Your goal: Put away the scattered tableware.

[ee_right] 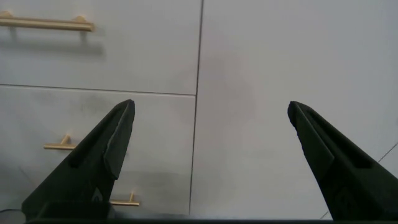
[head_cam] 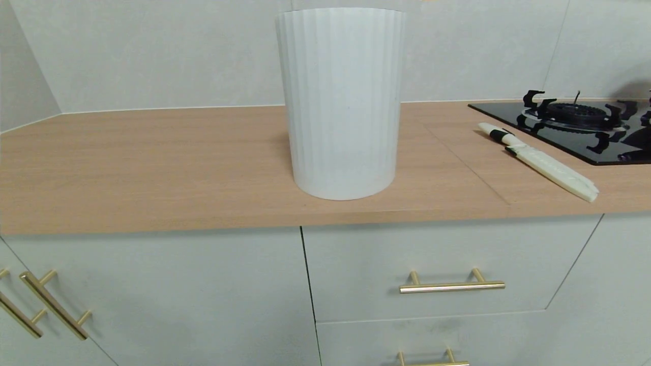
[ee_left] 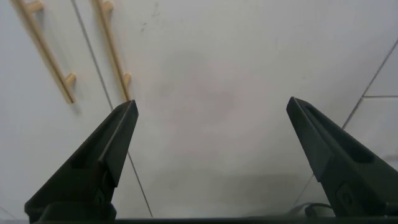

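A tall white ribbed container (head_cam: 342, 101) stands upright in the middle of the wooden countertop (head_cam: 142, 162). A white knife with a black band (head_cam: 539, 160) lies on the counter to the right, near the front edge beside the stove. My left gripper (ee_left: 211, 109) is open, facing white cabinet doors with nothing between its fingers. My right gripper (ee_right: 211, 112) is open too, facing the white drawer fronts, holding nothing.
A black glass gas stove (head_cam: 580, 127) with a burner grate sits at the back right. Below the counter are white cabinet doors and drawers with gold bar handles (head_cam: 451, 285). A grey tiled wall runs behind the counter.
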